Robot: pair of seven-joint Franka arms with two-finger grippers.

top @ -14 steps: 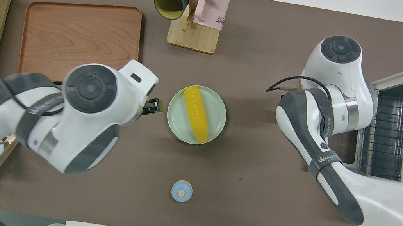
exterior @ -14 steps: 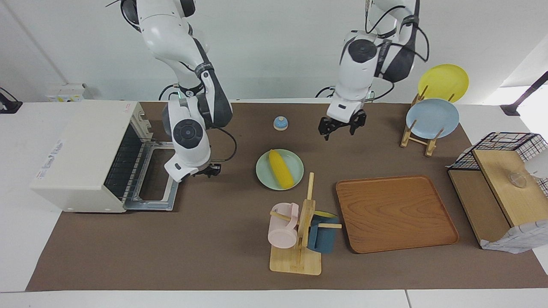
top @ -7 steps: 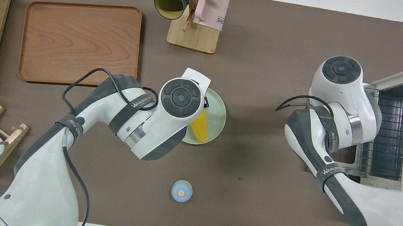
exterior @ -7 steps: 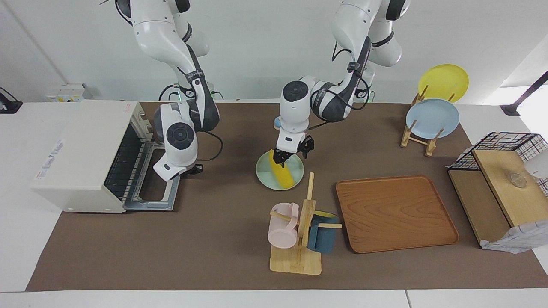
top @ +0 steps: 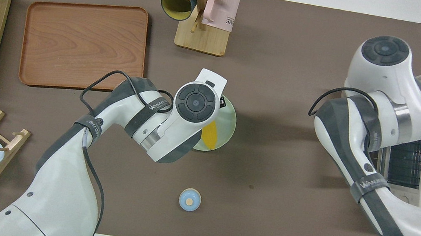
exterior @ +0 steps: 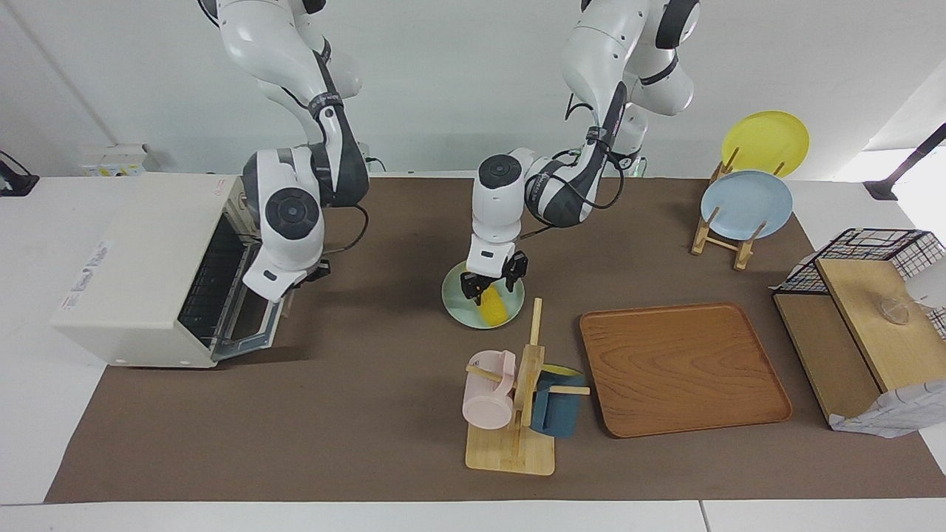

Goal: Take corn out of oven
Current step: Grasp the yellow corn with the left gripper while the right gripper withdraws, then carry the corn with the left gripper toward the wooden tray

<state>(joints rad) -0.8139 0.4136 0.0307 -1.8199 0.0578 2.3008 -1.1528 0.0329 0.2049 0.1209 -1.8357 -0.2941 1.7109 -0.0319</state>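
The yellow corn lies on a pale green plate in the middle of the brown mat, outside the oven. It also shows in the overhead view. My left gripper is down over the corn's end farther from the robots, open, with a finger on either side. The white oven stands at the right arm's end of the table. Its glass door is tilted up, about half shut. My right gripper is at the door's upper edge. In the overhead view both grippers are hidden under their wrists.
A wooden mug rack with a pink and a blue mug and a wooden tray lie farther from the robots than the plate. A small blue bell sits nearer. A plate rack and a wire basket stand at the left arm's end.
My left gripper swung over from the mat and came down onto the corn on the plate. My right gripper moved toward the oven, and the door rose from flat to half shut.
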